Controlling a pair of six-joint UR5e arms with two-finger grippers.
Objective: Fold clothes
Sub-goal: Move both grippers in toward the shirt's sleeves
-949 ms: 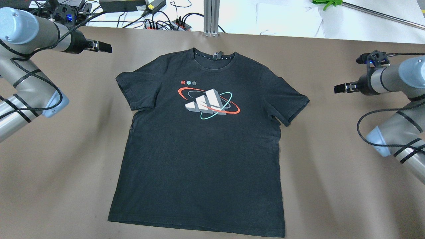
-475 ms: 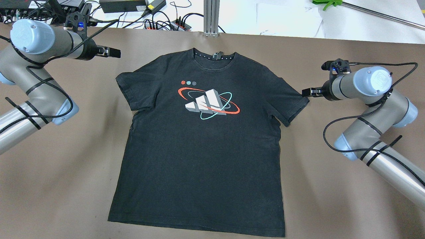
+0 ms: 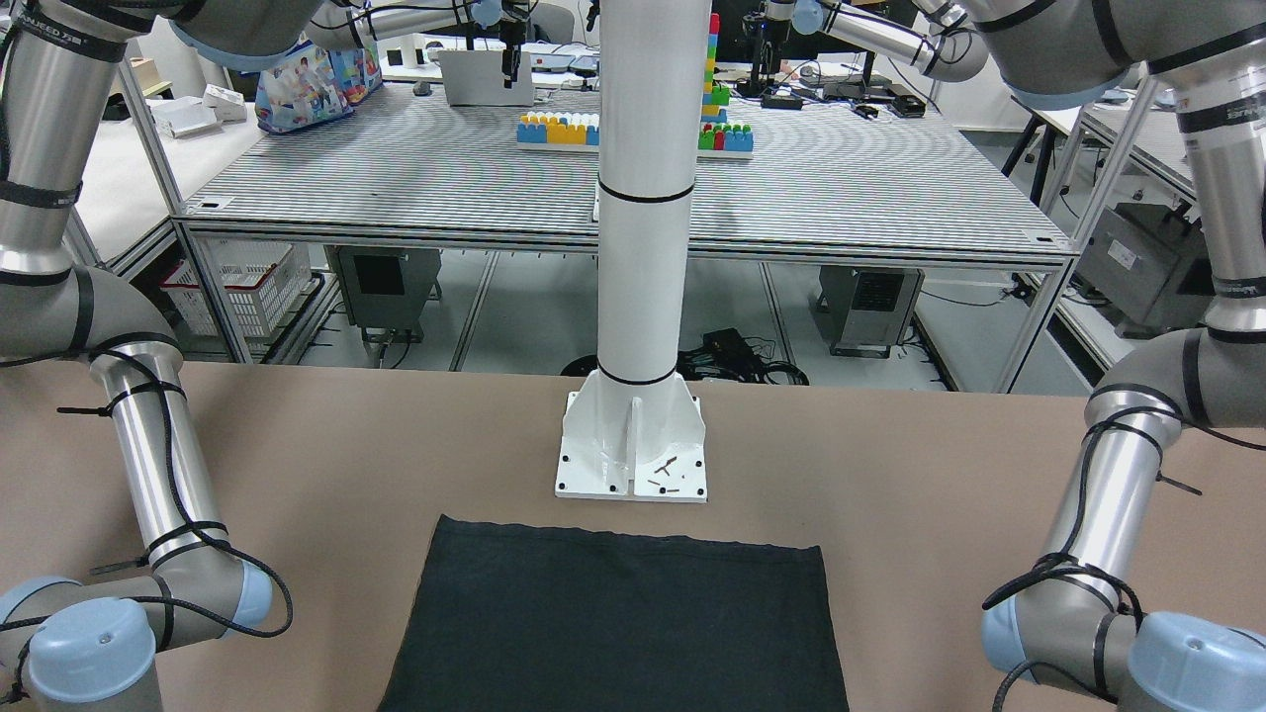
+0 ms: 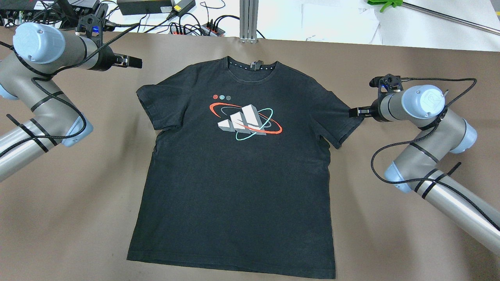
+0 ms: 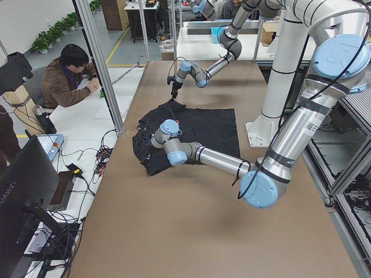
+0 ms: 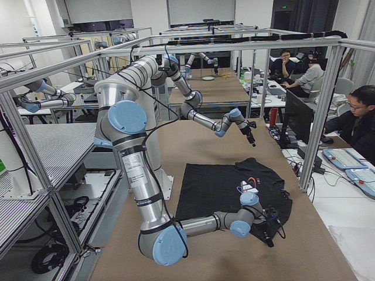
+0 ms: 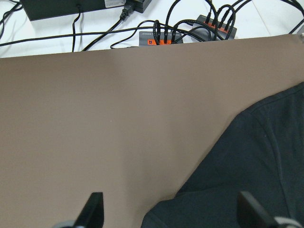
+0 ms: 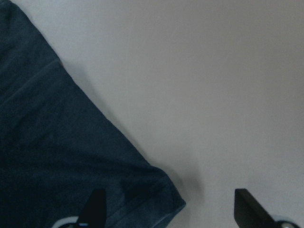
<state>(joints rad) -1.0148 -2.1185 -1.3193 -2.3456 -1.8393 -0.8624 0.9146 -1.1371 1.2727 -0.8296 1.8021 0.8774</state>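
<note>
The clothes are one black T-shirt [image 4: 234,175] with a white, red and teal print, spread flat and print up on the brown table. Its hem [image 3: 613,593] shows near the pillar in the front-facing view. My left gripper [image 4: 136,62] hovers open beyond the shirt's left sleeve. In the left wrist view [image 7: 171,211] its fingers stand wide apart, with the shoulder cloth [image 7: 266,156] to the lower right. My right gripper [image 4: 352,112] is open at the outer edge of the right sleeve. The sleeve corner [image 8: 156,190] lies between its fingers.
A white pillar base [image 3: 631,445] is bolted to the table by the shirt's hem. Cables and power strips [image 4: 187,27] and an aluminium post [image 4: 249,19] line the far edge. People sit at desks beyond it [image 5: 69,75].
My right gripper has moved left, from well clear of the shirt to the right sleeve's edge. My left gripper moved a little right at first, then held still. The shirt has not moved.
</note>
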